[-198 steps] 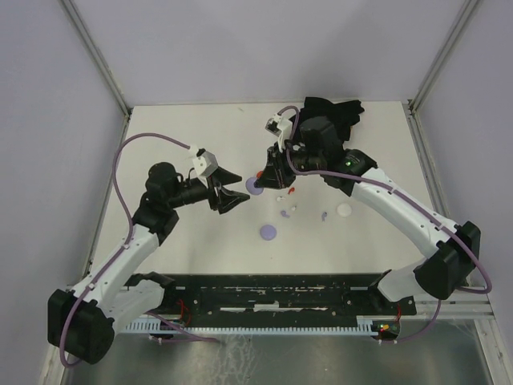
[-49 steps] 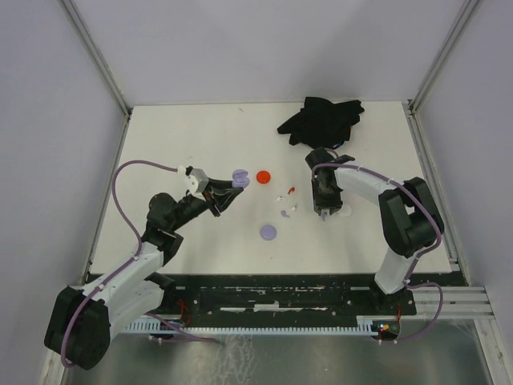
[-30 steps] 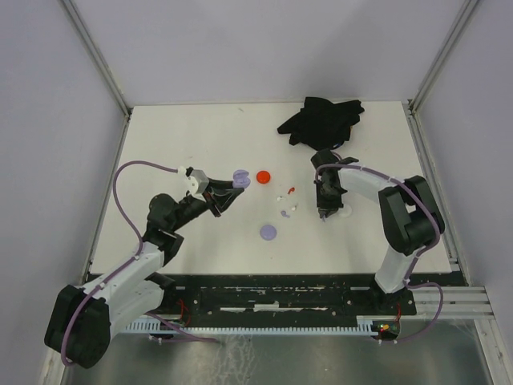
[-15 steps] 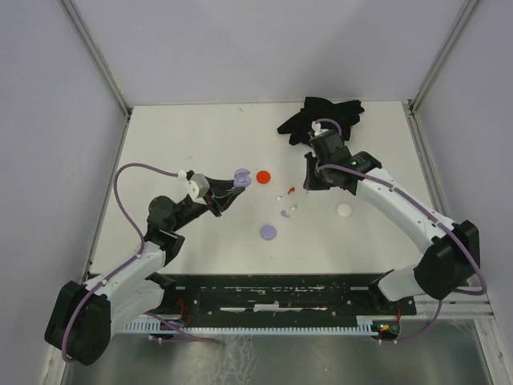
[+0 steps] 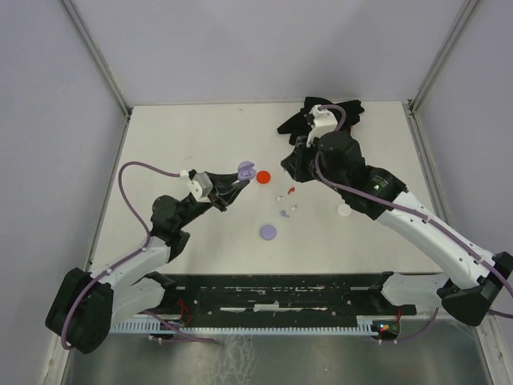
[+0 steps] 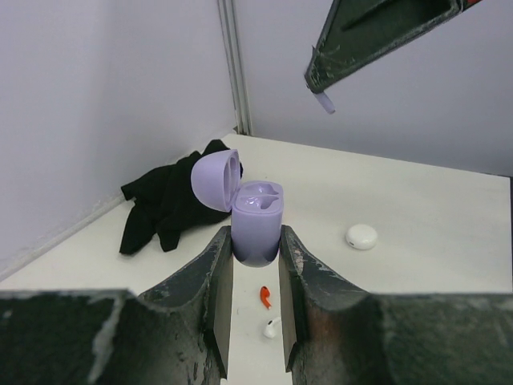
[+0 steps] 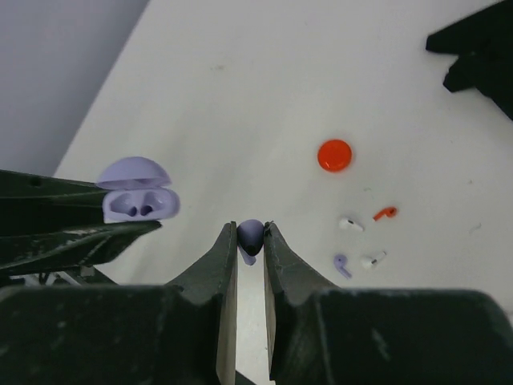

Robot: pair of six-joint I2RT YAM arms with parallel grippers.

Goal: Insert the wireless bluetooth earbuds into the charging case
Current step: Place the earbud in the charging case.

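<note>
The left claw (image 6: 255,234) is clenched on the lavender charging case (image 6: 257,218). The case is smooth, shiny plastic with a round, egg-like body. Its domed lid (image 6: 216,178) is tipped back, and two small hollows show inside. The case is held up in the air just left of the red disc (image 5: 263,175), a flat, round, coin-like thing lying on the white tabletop (image 5: 184,136).

The right claw (image 7: 250,233) is pinched tight on a tiny lavender earbud (image 7: 250,237). The earbud has a smooth round head, and its thin stem pokes out below the claw's flat dark fingers (image 7: 224,273). This claw hangs in the air just right of the red disc, apart from the case.

Four more tiny stemmed buds lie loose on the tabletop, near the red disc, on the side toward the arm bases and a bit to the right. They are a red earbud (image 7: 385,213), a white earbud (image 7: 349,224), a second white earbud (image 7: 372,260) and a loose lavender earbud (image 7: 342,265).

A round lavender disc (image 5: 268,232) lies closer to the arm bases than the red disc. A rounded white disc (image 5: 344,211) lies well to the right of the red disc. A soft, crumpled black cloth (image 5: 321,116) lies beyond the red disc, to the right.
</note>
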